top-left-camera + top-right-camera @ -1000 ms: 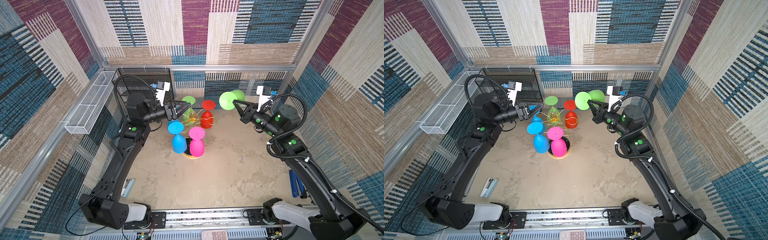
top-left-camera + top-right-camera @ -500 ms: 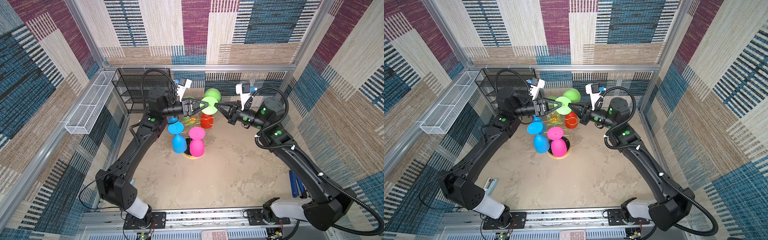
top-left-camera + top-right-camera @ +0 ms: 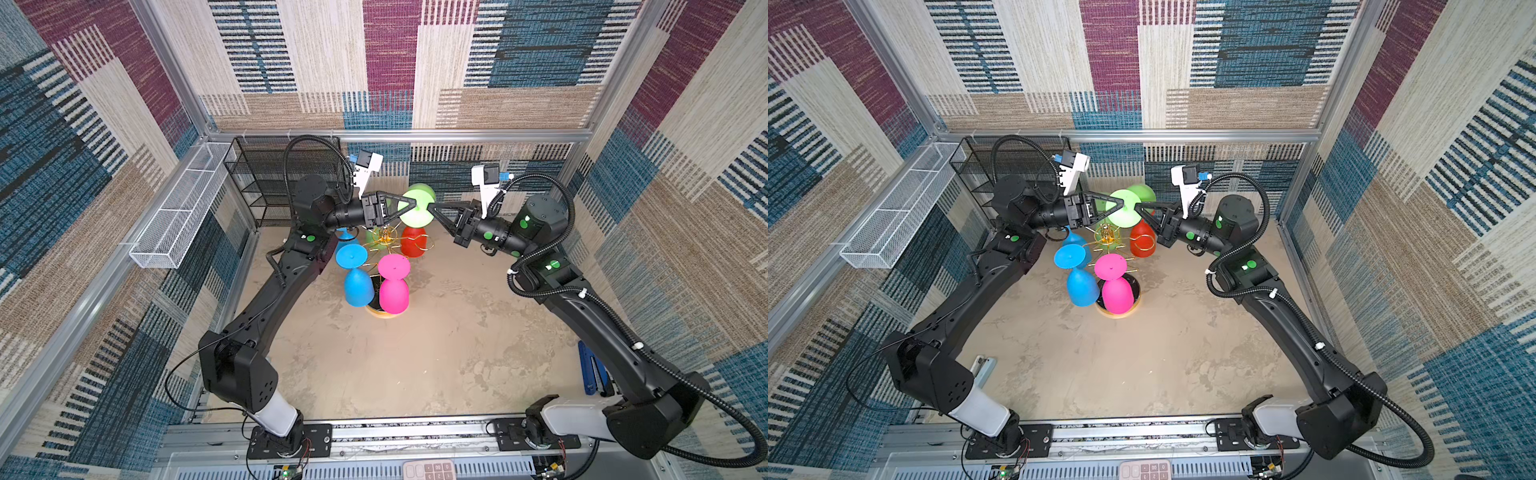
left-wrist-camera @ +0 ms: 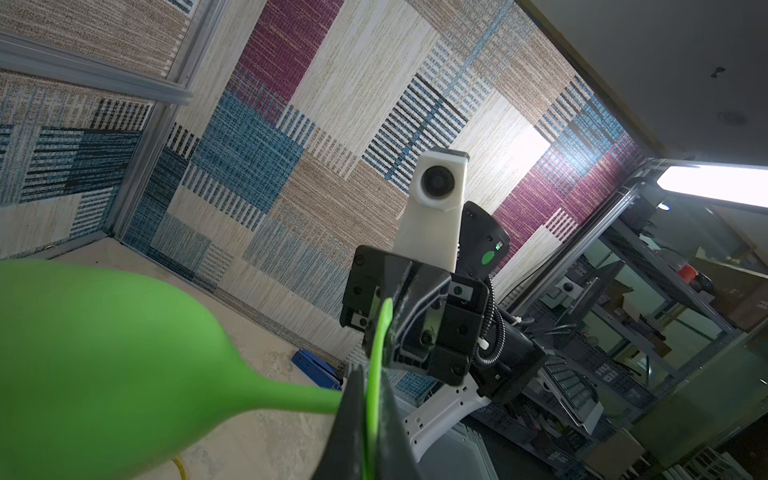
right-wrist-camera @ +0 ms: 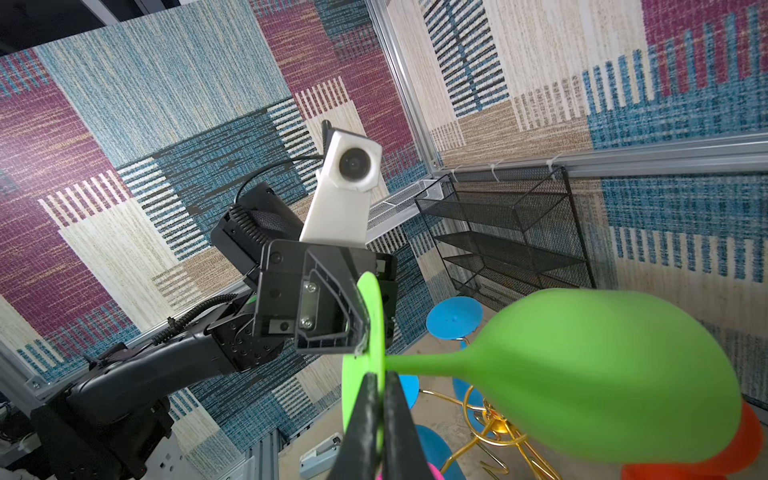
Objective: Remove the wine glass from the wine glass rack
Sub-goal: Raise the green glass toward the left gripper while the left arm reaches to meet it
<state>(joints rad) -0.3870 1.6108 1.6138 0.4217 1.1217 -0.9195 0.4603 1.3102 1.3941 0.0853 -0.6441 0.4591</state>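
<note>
Removal seems nearly done: the matte bright green wine glass (image 3: 417, 216) hangs in the air clear of the gold wire rack with ring-ended arms (image 3: 384, 239), its round foot clenched by both the left pincer (image 3: 413, 202) and the right pincer (image 3: 430, 205), so I judge only putting it down on the sandy surface (image 3: 415, 374) is left.

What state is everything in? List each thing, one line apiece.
light green wine glass, off the rack, sideways in midair
left gripper, shut on its foot
right gripper, shut on its foot
wine glass rack, upright on the table
front blue wine glass, hanging upside down
pink wine glass, hanging upside down
red wine glass, hanging upside down
</note>
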